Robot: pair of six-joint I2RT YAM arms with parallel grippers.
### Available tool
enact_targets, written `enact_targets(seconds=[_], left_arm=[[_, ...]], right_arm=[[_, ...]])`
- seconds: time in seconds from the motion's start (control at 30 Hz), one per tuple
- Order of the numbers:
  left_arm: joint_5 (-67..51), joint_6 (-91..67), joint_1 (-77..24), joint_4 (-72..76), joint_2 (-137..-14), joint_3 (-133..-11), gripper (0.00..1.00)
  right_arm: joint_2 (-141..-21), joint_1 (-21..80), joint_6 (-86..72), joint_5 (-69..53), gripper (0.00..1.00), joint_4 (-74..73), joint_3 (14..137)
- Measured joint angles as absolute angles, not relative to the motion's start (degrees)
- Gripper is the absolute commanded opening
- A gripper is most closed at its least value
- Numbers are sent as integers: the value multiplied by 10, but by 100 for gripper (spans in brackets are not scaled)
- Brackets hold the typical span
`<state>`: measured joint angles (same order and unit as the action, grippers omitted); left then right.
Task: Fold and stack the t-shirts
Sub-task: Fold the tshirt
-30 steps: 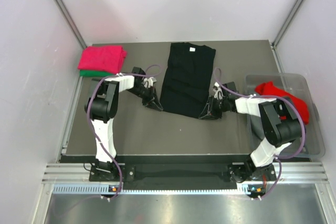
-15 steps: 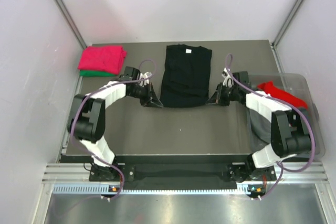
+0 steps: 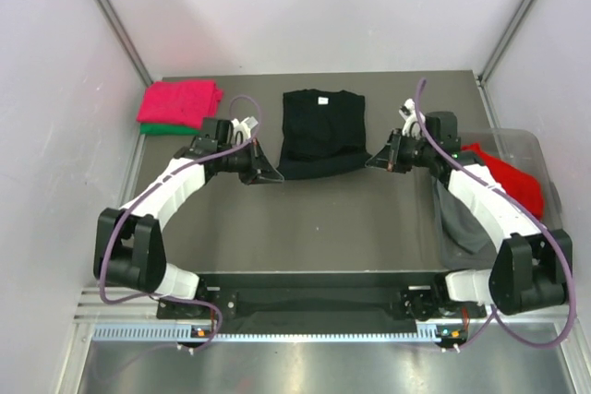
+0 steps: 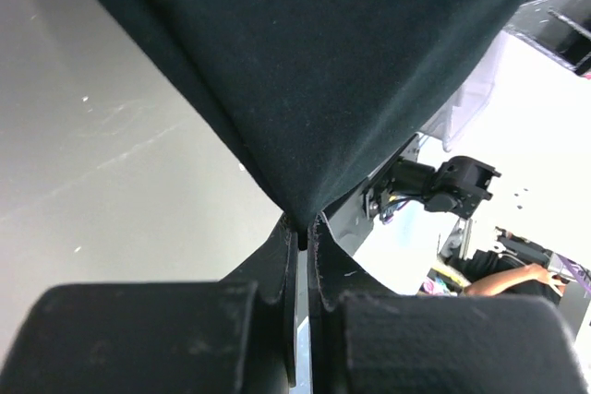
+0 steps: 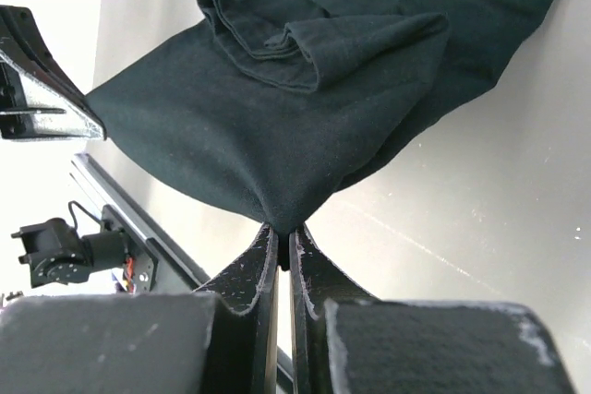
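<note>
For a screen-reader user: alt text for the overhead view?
Left gripper and right gripper each pinch a near corner of a black t-shirt on a table. Far left, a pink shirt tops a green shirt. Right, a bin holds a red shirt and grey shirt.

1. Dark grey matte table top [image 3: 323, 219] sits directly under my left fingers [image 3: 261, 173] and my right fingers [image 3: 379, 162]. In the wrist view there are faint scuffs on it just left of the left pair.
2. Plain white back wall [image 3: 314, 6] is beyond both pairs. White left wall [image 3: 55, 182] and right wall [image 3: 554, 71] are outboard of each.
3. Slanted aluminium posts [image 3: 111, 16] stand at the far corners, well apart from my fingers.
4. Aluminium rail [image 3: 314, 306] runs along the near table edge behind my fingers, with a brushed metal sheet [image 3: 314, 366] nearer still.
5. Clear plastic bin [image 3: 517, 136] is outboard of my right fingers.
6. Light is even and bright. Past my left fingertips the wrist view blows out white.
</note>
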<state>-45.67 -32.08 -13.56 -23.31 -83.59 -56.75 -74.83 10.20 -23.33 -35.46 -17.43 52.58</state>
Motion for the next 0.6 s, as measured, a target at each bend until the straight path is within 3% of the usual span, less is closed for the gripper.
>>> enact_targets(seconds=[0.37, 0.6], left_arm=[[-473, -327, -128, -231, -822, -597, 0], [-475, -289, -126, -246, -949, -722, 0]], right_arm=[[-700, 80, -232, -376, 0, -189, 526], [-732, 73, -221, -369, 0, -168, 535]])
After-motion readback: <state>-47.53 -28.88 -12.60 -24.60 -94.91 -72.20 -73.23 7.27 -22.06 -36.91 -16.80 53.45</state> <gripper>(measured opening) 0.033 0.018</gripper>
